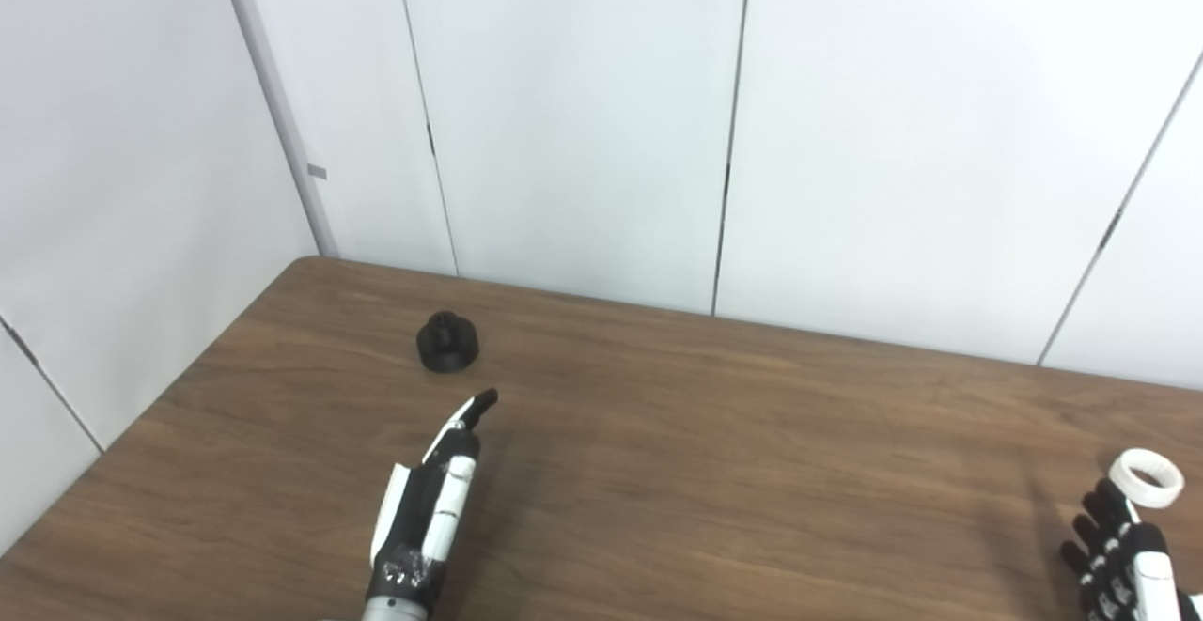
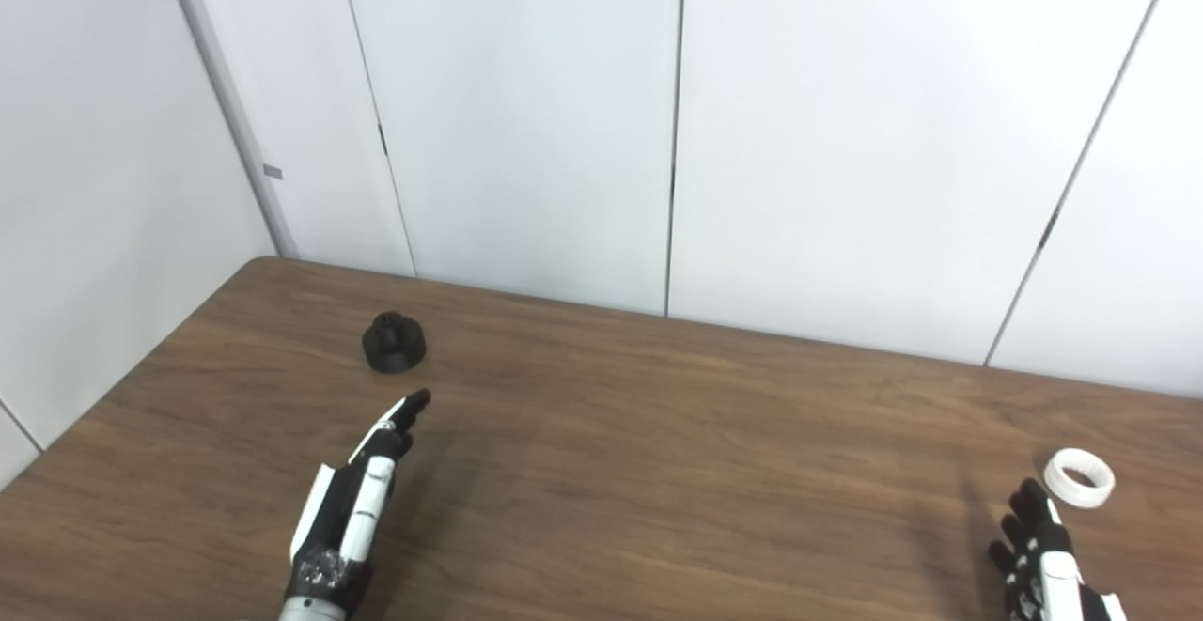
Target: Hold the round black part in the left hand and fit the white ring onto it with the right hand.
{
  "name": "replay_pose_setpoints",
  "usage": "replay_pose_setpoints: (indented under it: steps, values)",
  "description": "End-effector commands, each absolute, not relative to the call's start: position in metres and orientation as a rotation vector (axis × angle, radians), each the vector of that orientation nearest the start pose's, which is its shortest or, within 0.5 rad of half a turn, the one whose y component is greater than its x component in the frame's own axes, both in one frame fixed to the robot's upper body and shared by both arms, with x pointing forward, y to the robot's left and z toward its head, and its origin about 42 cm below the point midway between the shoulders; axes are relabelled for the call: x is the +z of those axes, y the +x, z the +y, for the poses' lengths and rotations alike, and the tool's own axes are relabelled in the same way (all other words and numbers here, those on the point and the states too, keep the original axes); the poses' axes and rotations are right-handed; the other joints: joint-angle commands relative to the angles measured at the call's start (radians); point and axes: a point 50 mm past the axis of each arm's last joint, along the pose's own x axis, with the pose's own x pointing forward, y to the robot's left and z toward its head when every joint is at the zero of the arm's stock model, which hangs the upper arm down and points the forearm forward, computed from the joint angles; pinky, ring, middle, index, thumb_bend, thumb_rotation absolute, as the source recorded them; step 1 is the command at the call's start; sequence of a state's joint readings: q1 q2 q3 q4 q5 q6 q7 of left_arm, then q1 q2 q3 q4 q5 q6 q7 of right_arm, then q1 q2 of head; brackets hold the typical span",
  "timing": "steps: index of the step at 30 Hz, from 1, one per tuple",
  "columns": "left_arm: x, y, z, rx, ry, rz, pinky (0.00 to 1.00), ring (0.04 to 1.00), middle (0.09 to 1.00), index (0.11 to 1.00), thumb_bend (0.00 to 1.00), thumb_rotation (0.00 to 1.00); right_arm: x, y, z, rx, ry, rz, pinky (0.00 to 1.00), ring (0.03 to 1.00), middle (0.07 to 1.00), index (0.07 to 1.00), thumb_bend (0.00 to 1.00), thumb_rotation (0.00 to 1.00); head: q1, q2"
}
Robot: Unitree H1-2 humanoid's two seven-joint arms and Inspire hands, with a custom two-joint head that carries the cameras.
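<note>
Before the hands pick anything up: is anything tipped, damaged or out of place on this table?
Nothing stands out. The round black part sits upright on the table, beyond the left hand. The white ring lies flat by the right hand. Neither is held.

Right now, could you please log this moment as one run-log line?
left hand: open, short of round black part | right hand: open, beside white ring | both parts on table
</note>
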State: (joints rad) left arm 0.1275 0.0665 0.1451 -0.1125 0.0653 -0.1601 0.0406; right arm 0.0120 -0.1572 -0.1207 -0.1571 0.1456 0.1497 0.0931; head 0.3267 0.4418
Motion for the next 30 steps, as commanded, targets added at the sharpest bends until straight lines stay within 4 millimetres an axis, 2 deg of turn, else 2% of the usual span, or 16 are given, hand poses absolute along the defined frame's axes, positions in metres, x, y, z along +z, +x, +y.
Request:
replay_pose_setpoints:
  steps: [1,3,6,9,11,14,18,23,30]
  values:
    - [0.096,0.231,0.273,0.216,0.2,-0.104,1.0,0.981,0.947,0.907,0.61,0.71,0.138,0.28,-0.285,0.006,-0.025,-0.024,1.0,1.0,1.0,1.0,0.47,1.0,0.001,0.001]
    - [0.102,0.23,0.274,0.25,0.238,-0.111,0.96,0.949,0.927,0.898,0.65,0.62,0.139,0.279,-0.285,0.011,-0.028,-0.024,1.0,1.0,1.0,1.0,0.47,1.0,-0.001,0.007]
    - [0.116,0.229,0.277,0.289,0.269,-0.118,0.96,0.949,0.925,0.904,0.69,0.5,0.139,0.278,-0.285,0.016,-0.03,-0.026,1.0,1.0,1.0,1.0,0.46,1.0,0.0,0.011]
    - [0.134,0.232,0.286,0.328,0.312,-0.121,0.99,0.952,0.916,0.901,0.8,0.37,0.14,0.277,-0.283,0.016,-0.031,-0.024,1.0,1.0,1.0,1.0,0.46,1.0,0.0,0.011]
    - [0.146,0.236,0.295,0.339,0.355,-0.121,1.0,0.969,0.922,0.903,0.88,0.33,0.141,0.277,-0.282,0.017,-0.028,-0.021,1.0,1.0,1.0,1.0,0.46,1.0,-0.001,0.014]
    - [0.16,0.243,0.309,0.341,0.466,-0.107,0.95,0.944,0.924,0.912,0.96,0.34,0.142,0.276,-0.281,0.023,-0.031,-0.028,1.0,1.0,1.0,1.0,0.45,1.0,-0.001,0.018]
    - [0.177,0.257,0.328,0.36,0.592,-0.083,1.0,0.998,0.974,0.933,1.0,0.35,0.144,0.276,-0.281,0.023,-0.039,-0.03,1.0,1.0,1.0,1.0,0.45,1.0,-0.004,0.023]
    - [0.183,0.276,0.352,0.408,0.754,-0.048,1.0,1.0,0.995,0.938,1.0,0.4,0.145,0.275,-0.28,0.017,-0.045,-0.036,1.0,1.0,1.0,1.0,0.44,1.0,-0.005,0.024]
    - [0.184,0.296,0.379,0.458,0.852,0.009,1.0,1.0,0.997,0.916,1.0,0.41,0.147,0.272,-0.278,0.011,-0.05,-0.025,1.0,1.0,1.0,1.0,0.43,1.0,-0.007,0.035]
